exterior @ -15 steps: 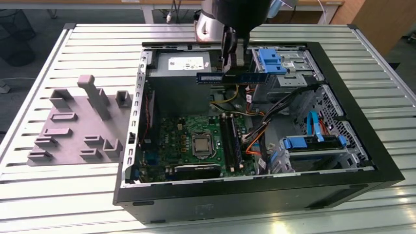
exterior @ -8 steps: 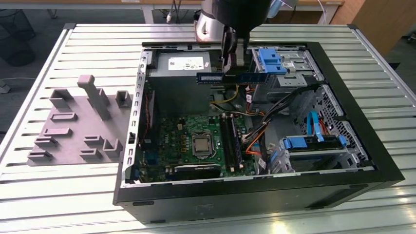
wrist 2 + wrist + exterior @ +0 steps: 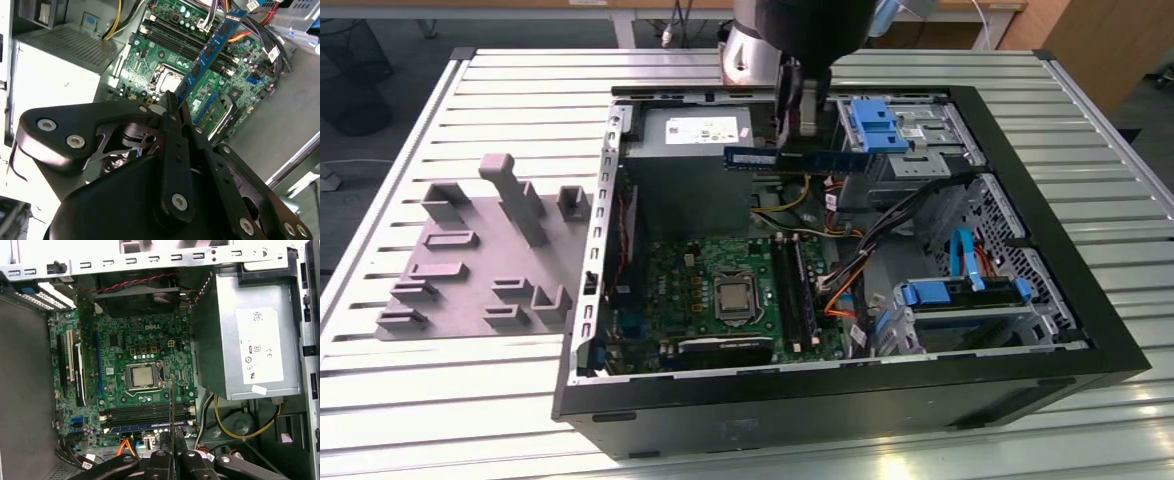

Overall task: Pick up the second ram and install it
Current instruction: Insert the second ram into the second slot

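Nearest the lens in both wrist views are the black links and pivot screws of my gripper [image 3: 172, 102]. Its fingers are closed on the second ram [image 3: 207, 52], gripping it by one long edge.

**Position of the part.** In the exterior view the second ram [image 3: 794, 160] hangs clear in the air inside the open computer case [image 3: 854, 400]. It is beside the power supply [image 3: 700, 130] and well above the motherboard [image 3: 707, 290]. It touches nothing but my fingers.

**Orientation.** The stick is held level, with its free long edge facing down toward the board.
- In the first wrist view it appears edge-on as a thin dark line [image 3: 172, 410], running from my fingertips toward the processor socket [image 3: 142, 376].
- In that same view the line crosses the memory slots [image 3: 145, 415] roughly at right angles.
- The exterior view agrees. The stick's long axis runs from that view's left to its right, while the slots [image 3: 790, 290] run from far to near.

**Governing relation.** In my judgement the stick lies crosswise to the slots and above them, not parallel. It is also offset from them toward the power supply end of the case.

**Status.** The stick is picked up but not seated.

The grey fixture [image 3: 480, 260] lies on the table outside the case, on the exterior view's left.
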`<action>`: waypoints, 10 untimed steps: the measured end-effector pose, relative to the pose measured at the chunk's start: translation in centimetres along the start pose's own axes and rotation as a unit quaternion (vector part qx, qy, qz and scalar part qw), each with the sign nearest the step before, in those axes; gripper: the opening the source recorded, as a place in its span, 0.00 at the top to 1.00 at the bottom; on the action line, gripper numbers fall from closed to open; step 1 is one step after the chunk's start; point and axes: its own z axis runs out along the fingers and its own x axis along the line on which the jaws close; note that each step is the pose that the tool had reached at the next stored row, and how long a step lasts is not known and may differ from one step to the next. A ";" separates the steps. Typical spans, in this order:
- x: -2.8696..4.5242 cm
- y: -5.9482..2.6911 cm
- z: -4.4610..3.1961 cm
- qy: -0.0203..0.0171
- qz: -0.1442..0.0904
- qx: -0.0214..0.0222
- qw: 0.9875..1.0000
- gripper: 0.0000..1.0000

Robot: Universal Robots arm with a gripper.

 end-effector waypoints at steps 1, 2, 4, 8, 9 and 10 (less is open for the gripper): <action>0.00 0.00 0.01 0.000 0.007 0.000 1.000 0.86; 0.00 0.00 0.01 0.000 0.014 0.000 1.000 0.86; 0.00 0.00 0.03 0.000 0.029 0.001 1.000 0.86; 0.00 0.00 0.07 -0.001 0.060 0.001 0.998 0.86; 0.00 0.00 0.08 -0.001 0.068 0.001 0.998 0.86; 0.00 0.00 0.10 -0.001 0.075 0.001 0.997 0.86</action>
